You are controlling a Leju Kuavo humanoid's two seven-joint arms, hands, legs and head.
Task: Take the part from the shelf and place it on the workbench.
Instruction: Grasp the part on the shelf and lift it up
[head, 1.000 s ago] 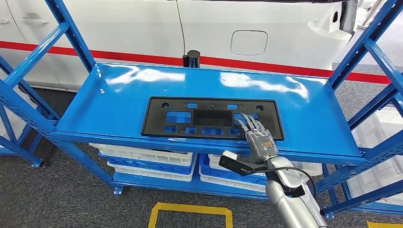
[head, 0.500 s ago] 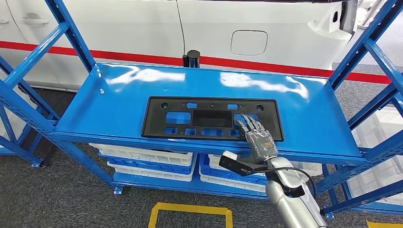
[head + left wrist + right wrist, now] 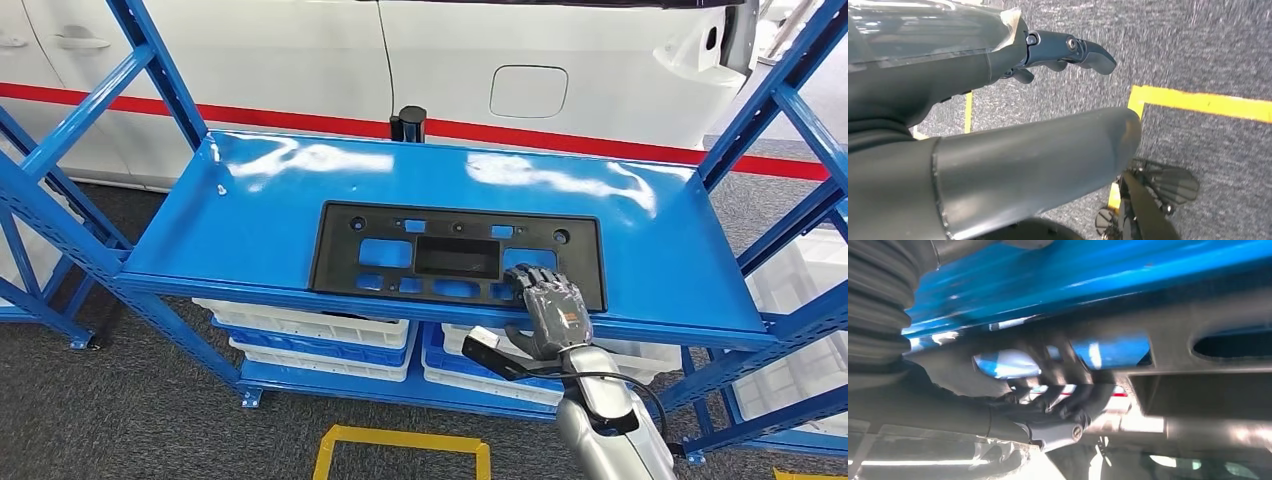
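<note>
Crates point(image 3: 310, 335) sit beneath the shelf point(image 3: 250, 210) while right hand point(image 3: 556, 305) clasps the part point(image 3: 400, 255).

Head view high, facing down onto the shelf point(image 3: 250, 215) — right wrist close under its edge, left wrist floorward.

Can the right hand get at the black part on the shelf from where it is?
Probably yes: the right hand already rests on the black part's near right corner, nothing between them on the shelf.

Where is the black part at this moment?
In the head view, the black part lies tilted on the blue shelf, near its front edge and about centred. The right hand rests on its near right corner.
</note>
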